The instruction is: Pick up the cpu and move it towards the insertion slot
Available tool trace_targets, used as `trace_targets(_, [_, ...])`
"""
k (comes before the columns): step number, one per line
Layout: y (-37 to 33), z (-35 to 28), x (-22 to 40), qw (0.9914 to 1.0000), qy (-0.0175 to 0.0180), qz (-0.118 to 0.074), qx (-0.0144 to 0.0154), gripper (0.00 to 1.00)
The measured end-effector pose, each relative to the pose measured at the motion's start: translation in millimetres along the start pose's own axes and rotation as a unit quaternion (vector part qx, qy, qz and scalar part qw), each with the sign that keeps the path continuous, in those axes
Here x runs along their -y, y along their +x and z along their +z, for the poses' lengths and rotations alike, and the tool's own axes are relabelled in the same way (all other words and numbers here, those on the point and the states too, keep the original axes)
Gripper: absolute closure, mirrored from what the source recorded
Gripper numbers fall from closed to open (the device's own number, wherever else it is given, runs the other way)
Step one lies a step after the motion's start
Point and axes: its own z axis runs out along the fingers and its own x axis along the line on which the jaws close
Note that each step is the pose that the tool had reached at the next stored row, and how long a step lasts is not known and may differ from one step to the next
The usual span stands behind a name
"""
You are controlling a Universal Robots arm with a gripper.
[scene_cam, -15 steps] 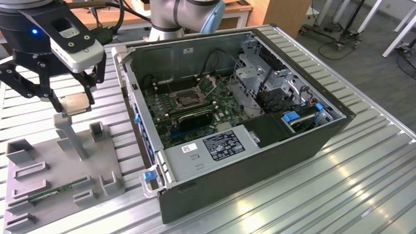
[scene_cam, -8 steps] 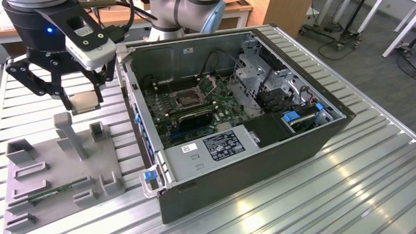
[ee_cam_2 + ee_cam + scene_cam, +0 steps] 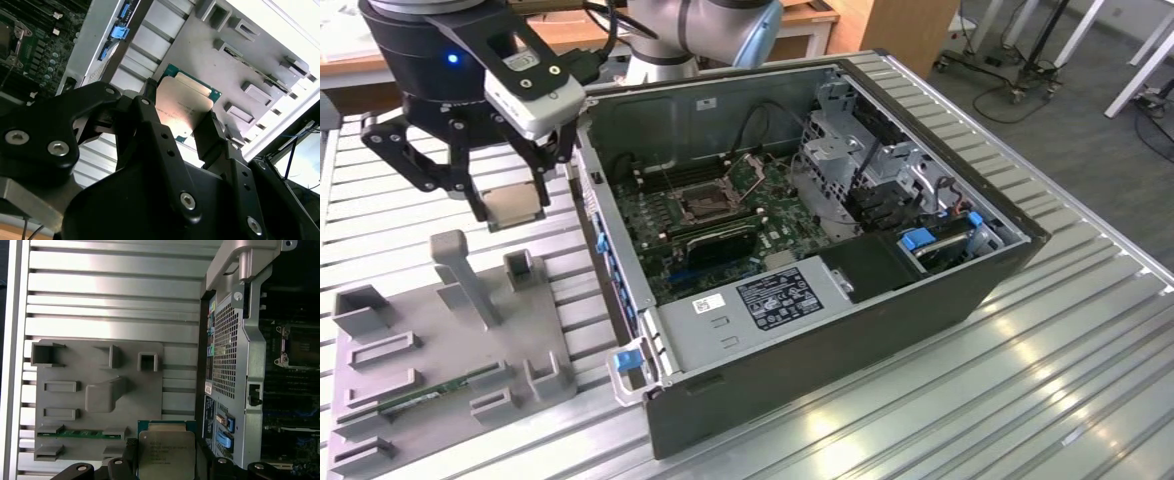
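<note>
My gripper (image 3: 516, 207) is shut on the cpu (image 3: 515, 203), a flat square chip with a silvery-beige face. It hangs in the air above the slatted table, to the exterior view's left of the open computer case (image 3: 854, 330). In both wrist views the cpu (image 3: 182, 107) (image 3: 166, 455) sits clamped by its edges between the two black fingers (image 3: 210, 135) (image 3: 131, 460). The insertion slot (image 3: 711, 203) is a silver-framed square socket with a dark centre on the green motherboard inside the case. It also shows in the first wrist view, insertion slot (image 3: 295, 345), past the case's side wall.
A grey fixture plate (image 3: 440, 330) with raised holders lies on the table below the gripper, holding a green memory stick (image 3: 434, 392). Inside the case are a power supply (image 3: 761, 300), drive cages (image 3: 881, 170) and cables. The case wall (image 3: 594, 200) stands between the gripper and the socket.
</note>
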Motion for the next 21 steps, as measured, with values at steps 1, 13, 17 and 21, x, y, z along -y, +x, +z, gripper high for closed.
trace_targets(1, [-1.9,0.0,0.1,1.0,0.0,0.0,0.0,0.45])
trace_targets(13, [-23.3,0.0,0.8,1.0,0.0,0.0,0.0,0.45])
trace_targets(17, [-29.6,0.0,1.0,1.0,0.0,0.0,0.0,0.45])
trace_targets(21, [-36.2,0.0,1.2,1.0,0.0,0.0,0.0,0.45])
